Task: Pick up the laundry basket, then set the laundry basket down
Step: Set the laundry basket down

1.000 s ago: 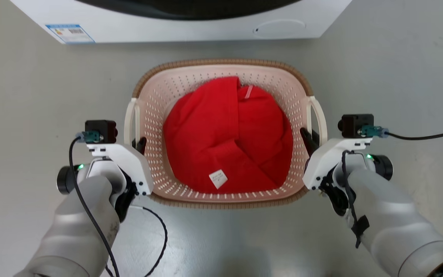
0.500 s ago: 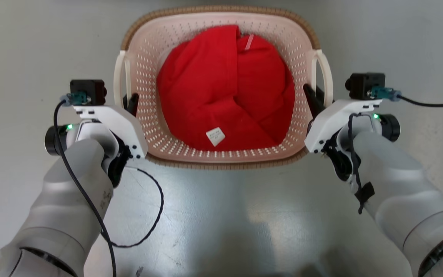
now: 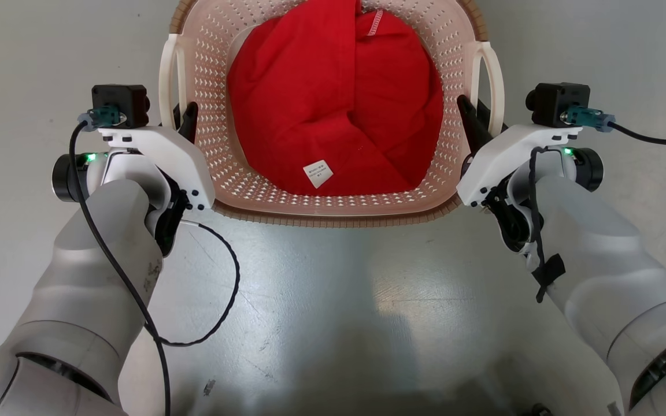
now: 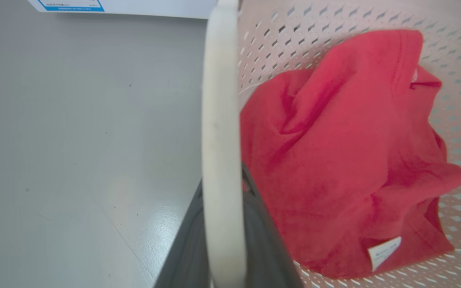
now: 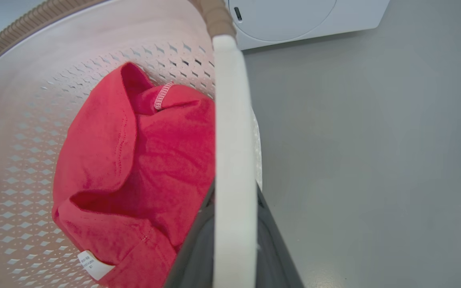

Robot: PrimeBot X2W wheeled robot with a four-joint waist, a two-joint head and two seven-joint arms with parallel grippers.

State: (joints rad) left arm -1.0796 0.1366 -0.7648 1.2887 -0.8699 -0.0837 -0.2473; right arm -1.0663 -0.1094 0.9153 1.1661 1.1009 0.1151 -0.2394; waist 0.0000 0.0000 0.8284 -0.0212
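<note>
- Although the head cam had itself moved over the last sec, the laundry basket (image 3: 333,199) showed higher and a bit larger in its frame, toward 12 o'clock. Both grippers kept the same spots on its handles, so the set-down was prob. underway. Whether the base had reached the floor couldn't be told.
- Left gripper (image 3: 186,118), at the basket's 9 o'clock: dark fingers clamped either side of the white left handle (image 4: 220,132), per left wrist cam.
- Right gripper (image 3: 470,118), at 3 o'clock: fingers likewise closed around the right handle (image 5: 232,132).
- Red garment (image 3: 333,98) lay bunched inside, white tag up, unshifted.
- Brown rim at 6 o'clock sat nearest the robot; far rim was cut by the frame top.
- Washing machine (image 5: 294,20) stood beyond the basket at 12 o'clock, apart from it.
- Grey floor (image 3: 321,300) lay open at 3, 6 and 9 o'clock, so room to set down.
- Black cable (image 3: 220,300) drooped under the left wrist at 7 o'clock; possible snag.
</note>
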